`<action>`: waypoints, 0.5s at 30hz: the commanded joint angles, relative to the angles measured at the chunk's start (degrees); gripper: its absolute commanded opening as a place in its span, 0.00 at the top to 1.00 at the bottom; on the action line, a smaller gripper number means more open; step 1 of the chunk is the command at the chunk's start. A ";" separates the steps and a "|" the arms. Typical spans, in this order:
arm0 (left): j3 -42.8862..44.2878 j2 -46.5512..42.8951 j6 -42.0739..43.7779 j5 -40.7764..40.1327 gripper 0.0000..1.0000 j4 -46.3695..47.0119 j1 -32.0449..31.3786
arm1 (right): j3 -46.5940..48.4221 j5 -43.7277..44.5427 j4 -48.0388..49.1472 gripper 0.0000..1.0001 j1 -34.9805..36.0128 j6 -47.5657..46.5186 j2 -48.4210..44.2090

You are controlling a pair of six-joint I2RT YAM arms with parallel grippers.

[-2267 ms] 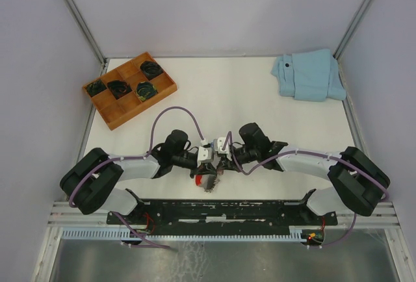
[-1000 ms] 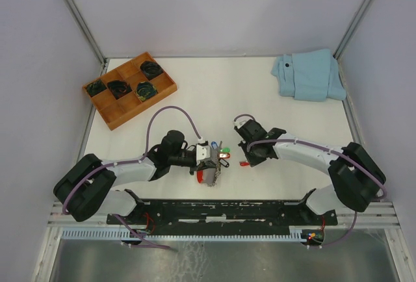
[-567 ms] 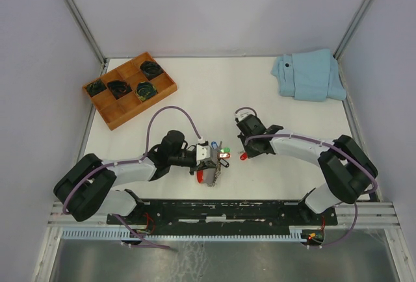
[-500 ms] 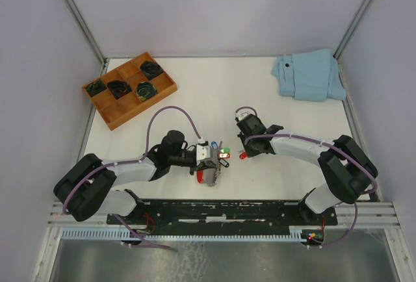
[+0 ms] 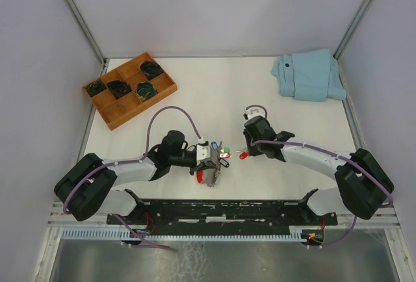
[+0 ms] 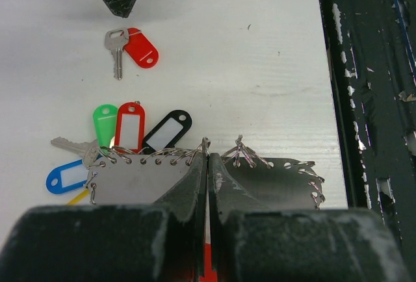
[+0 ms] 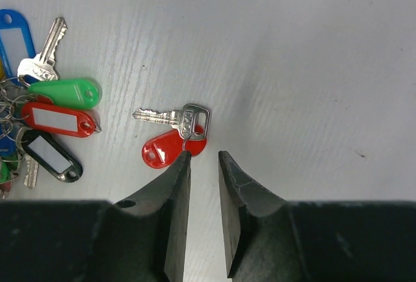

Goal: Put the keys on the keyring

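The right gripper [image 7: 203, 154] has its jaws a little apart and empty, and the red-tag key [image 7: 193, 123] lies flat on the table [image 7: 299, 61] just ahead of the tips, its blade running sideways, toward the keyring [image 6: 146, 181]. The left gripper [image 6: 207, 158] is closed on the keyring's grey strap, so the right arm is nearer to this key.

My left arm [image 5: 130, 167] lies stretched low toward the middle, wrist level. My left gripper [image 6: 207, 158]: fingers pressed together, no gap at the tips. My right arm [image 5: 305, 154] reaches in from the opposite side. My right gripper [image 7: 203, 154]: fingers parted by a narrow gap, tips angled downward.
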 commanded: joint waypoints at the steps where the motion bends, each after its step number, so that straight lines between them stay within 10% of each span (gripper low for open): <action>1: 1.46 0.18 -1.42 0.81 0.97 2.57 0.10 | -1.47 -0.58 4.25 0.68 -0.23 0.37 -0.57; 15: 1.61 0.29 -1.42 1.03 0.97 2.11 0.11 | -1.02 -1.44 6.30 0.58 1.48 -4.56 4.95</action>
